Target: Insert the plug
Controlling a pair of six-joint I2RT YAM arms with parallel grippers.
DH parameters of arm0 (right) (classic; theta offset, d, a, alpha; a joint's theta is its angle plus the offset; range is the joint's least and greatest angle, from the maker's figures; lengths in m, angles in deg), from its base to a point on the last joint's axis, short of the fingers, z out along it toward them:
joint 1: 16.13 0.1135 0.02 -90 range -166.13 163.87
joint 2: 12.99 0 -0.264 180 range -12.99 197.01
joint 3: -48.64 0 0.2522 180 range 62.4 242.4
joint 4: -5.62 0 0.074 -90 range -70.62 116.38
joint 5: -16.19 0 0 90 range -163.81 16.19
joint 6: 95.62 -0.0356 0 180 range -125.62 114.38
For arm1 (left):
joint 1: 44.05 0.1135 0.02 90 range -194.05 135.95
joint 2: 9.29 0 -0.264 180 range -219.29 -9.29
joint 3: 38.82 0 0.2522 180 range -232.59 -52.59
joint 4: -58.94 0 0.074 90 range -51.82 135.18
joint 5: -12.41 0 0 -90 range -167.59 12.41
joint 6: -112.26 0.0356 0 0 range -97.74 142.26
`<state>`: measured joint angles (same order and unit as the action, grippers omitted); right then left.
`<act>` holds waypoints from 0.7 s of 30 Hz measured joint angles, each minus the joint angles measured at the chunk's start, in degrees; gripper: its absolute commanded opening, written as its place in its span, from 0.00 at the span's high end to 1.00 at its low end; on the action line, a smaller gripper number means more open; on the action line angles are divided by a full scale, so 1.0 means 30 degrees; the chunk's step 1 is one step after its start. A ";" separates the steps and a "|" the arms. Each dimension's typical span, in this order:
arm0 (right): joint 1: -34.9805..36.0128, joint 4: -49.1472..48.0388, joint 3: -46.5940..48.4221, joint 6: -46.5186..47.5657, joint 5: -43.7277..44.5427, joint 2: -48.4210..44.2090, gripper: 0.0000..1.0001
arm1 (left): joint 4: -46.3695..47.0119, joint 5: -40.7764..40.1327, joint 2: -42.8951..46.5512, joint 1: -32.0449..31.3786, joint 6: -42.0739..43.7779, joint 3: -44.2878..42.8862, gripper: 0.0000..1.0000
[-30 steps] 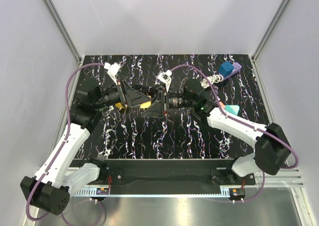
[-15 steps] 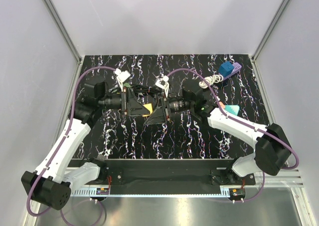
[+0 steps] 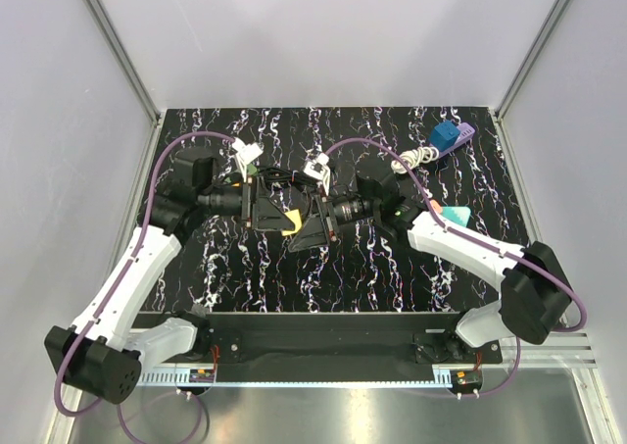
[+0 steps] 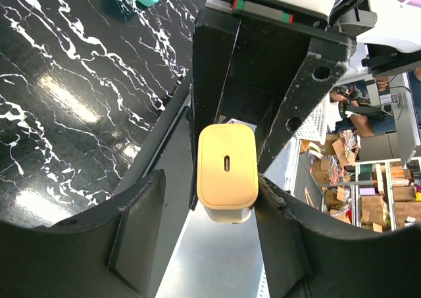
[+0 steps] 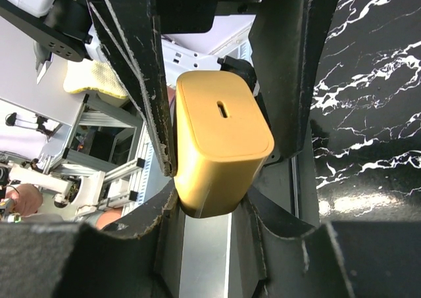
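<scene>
my right claw is pinching the yellow plug between its fingers, holding it up off the table. my left claw is sitting spread around that same plug, one finger touching it, the other just off it.

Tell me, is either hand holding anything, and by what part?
The right hand clamps the yellow charger block by two opposite sides. The left hand brackets it with a gap on one side.
</scene>
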<state>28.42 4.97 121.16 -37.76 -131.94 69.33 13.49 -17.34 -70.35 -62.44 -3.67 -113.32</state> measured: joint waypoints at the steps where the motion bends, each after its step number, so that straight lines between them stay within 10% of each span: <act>1: -0.0007 0.0080 0.0000 0.0022 -0.0036 0.0029 1.00 | -0.0029 -0.0007 -0.0095 0.0000 0.0022 -0.0044 0.42; 9: -0.0015 0.0357 0.0000 0.0146 -0.0532 0.0503 1.00 | -0.0270 -0.0015 -0.0583 0.0000 0.0219 -0.0248 0.46; 14: -0.0022 0.0568 0.0000 0.0335 -0.0539 0.0678 0.98 | -0.0437 0.0182 -0.0590 0.0000 0.0262 -0.0372 1.00; 19: -0.0015 0.0765 0.0000 0.0474 -0.0372 0.0692 0.34 | -0.0648 -0.0036 -0.0612 0.0000 0.0342 -0.0393 1.00; 21: -0.0022 0.0940 0.0007 0.0444 -0.0138 0.0692 0.25 | -0.0860 -0.0393 -0.0619 0.0000 0.0532 -0.0393 1.00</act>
<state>28.36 7.79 121.18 -36.42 -132.36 71.41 10.92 -18.52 -72.21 -62.44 -2.07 -114.50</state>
